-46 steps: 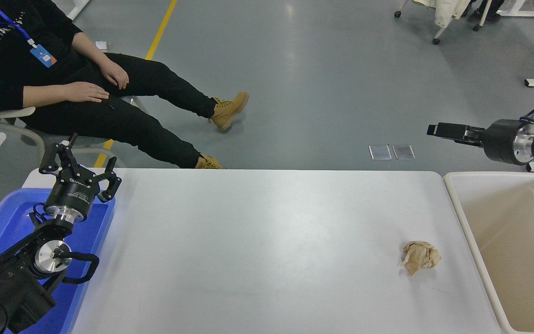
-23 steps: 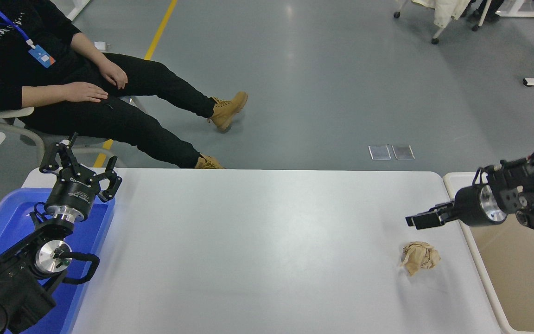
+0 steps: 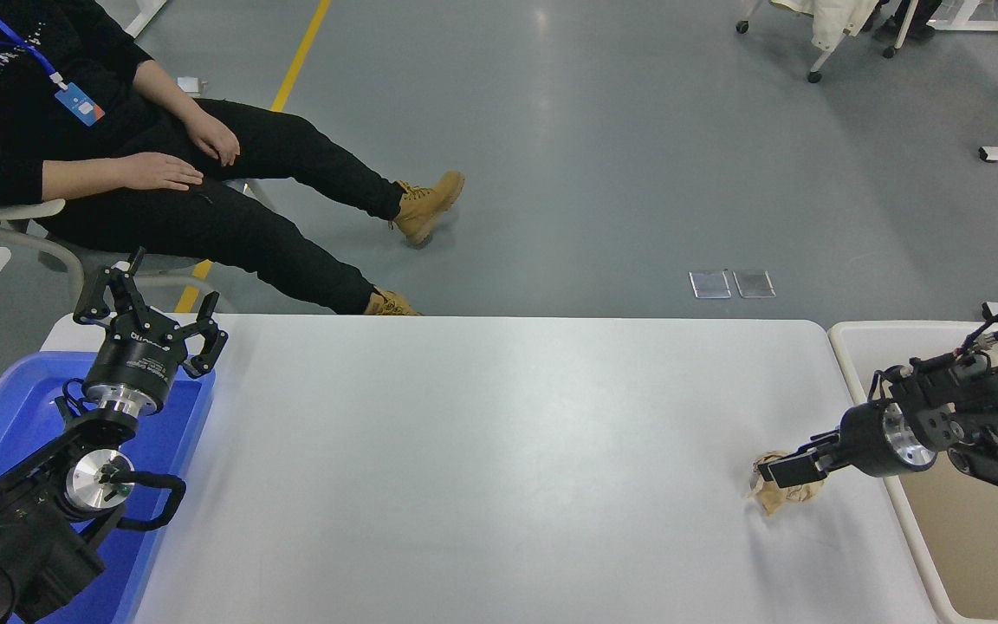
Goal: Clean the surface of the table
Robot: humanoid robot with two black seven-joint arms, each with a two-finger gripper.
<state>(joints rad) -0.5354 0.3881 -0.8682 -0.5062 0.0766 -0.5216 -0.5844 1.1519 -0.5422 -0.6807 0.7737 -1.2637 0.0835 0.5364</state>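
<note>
Right end effector (image 3: 783,471) low over the table surface (image 3: 482,468)

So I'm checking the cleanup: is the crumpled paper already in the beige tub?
No, the crumpled paper lies on the white table, left of the beige tub, with the right gripper at it.

White table surface (image 3: 482,451); tan paper wad (image 3: 780,498) (crumpled); blue tray (image 3: 5,416).
</note>
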